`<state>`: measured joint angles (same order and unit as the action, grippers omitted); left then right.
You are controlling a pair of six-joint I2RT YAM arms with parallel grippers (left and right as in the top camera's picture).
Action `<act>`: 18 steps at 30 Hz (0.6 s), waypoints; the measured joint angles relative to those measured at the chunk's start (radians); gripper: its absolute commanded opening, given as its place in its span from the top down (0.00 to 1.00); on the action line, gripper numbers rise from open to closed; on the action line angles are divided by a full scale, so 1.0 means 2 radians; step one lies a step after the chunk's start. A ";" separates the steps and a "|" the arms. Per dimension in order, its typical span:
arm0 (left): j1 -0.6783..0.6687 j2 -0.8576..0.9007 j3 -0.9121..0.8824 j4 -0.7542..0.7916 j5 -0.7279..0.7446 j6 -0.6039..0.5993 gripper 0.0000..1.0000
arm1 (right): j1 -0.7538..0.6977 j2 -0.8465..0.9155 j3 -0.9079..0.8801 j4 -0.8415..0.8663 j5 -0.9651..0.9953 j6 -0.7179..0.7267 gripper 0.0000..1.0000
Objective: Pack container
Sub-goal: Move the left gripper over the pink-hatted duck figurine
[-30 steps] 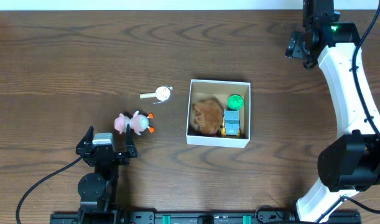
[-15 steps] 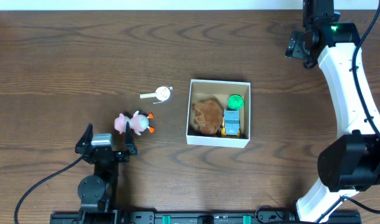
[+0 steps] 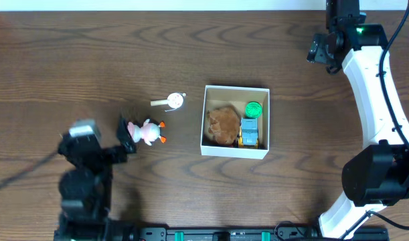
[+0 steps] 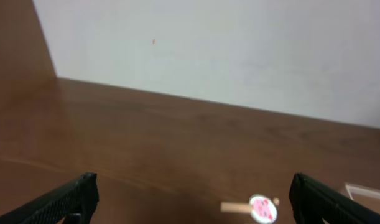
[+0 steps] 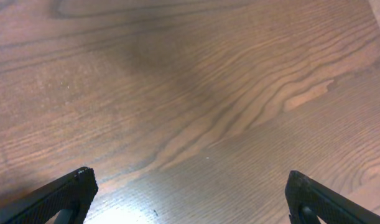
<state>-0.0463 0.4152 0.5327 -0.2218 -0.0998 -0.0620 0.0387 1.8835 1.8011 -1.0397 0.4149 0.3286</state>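
Dark brown, wood-grained table (image 3: 70,60) fills the overhead view, and the left wrist view shows a plain pale wall (image 4: 239,50) beyond its far edge. Well left of the container (image 3: 235,152), the left claw (image 4: 193,186) hangs spread wide, holding nothing. Nearer the container's left wall lie a pink toy (image 3: 145,132) and, farther back, a white disc on a stick (image 3: 172,101). The container sits mid-table, holding a brown plush (image 3: 221,124), a green round piece (image 3: 254,109) and a blue-and-yellow toy (image 3: 248,132). Right of the container and farther back, the right claw (image 5: 188,186) is spread wide above bare wood
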 measured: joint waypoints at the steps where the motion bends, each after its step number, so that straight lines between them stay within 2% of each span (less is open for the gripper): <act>1: 0.000 0.034 0.033 -0.015 -0.005 0.005 0.02 | 0.000 0.000 0.000 0.000 0.000 0.000 0.01; 6: 0.000 0.207 0.168 -0.048 -0.018 0.019 0.02 | 0.000 0.000 0.000 0.000 0.000 0.000 0.01; 11: 0.000 0.392 0.286 -0.052 -0.019 0.000 0.02 | 0.000 0.000 0.000 0.000 0.000 0.000 0.01; 15: 0.000 0.491 0.327 -0.044 0.000 -0.023 0.02 | 0.000 0.000 0.000 0.000 -0.001 0.000 0.01; 18: 0.000 0.531 0.328 -0.054 0.027 -0.031 0.02 | 0.000 0.000 0.000 0.000 -0.001 0.000 0.01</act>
<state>-0.0467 1.4769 1.1896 -0.3302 -0.0448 -0.1242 0.0387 1.8835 1.8011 -1.0393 0.4133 0.3286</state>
